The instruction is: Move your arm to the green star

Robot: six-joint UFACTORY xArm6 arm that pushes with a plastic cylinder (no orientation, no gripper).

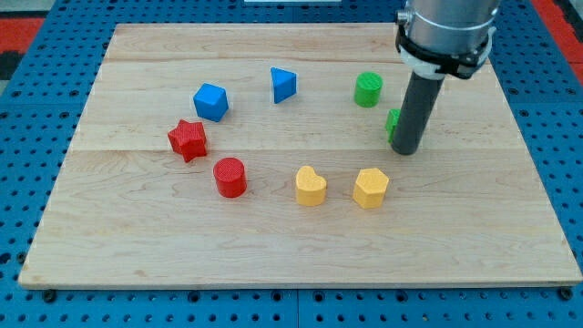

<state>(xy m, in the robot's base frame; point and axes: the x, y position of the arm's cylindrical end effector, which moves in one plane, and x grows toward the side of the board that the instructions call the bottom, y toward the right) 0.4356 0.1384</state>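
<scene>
The green star lies at the right of the wooden board, mostly hidden behind my rod; only its left edge shows. My tip rests on the board right against the star, at its lower right side as seen here. A green cylinder stands just up and left of the star.
A blue cube and a blue triangle lie toward the top left. A red star and a red cylinder lie at the left. A yellow heart and a yellow hexagon lie below my tip.
</scene>
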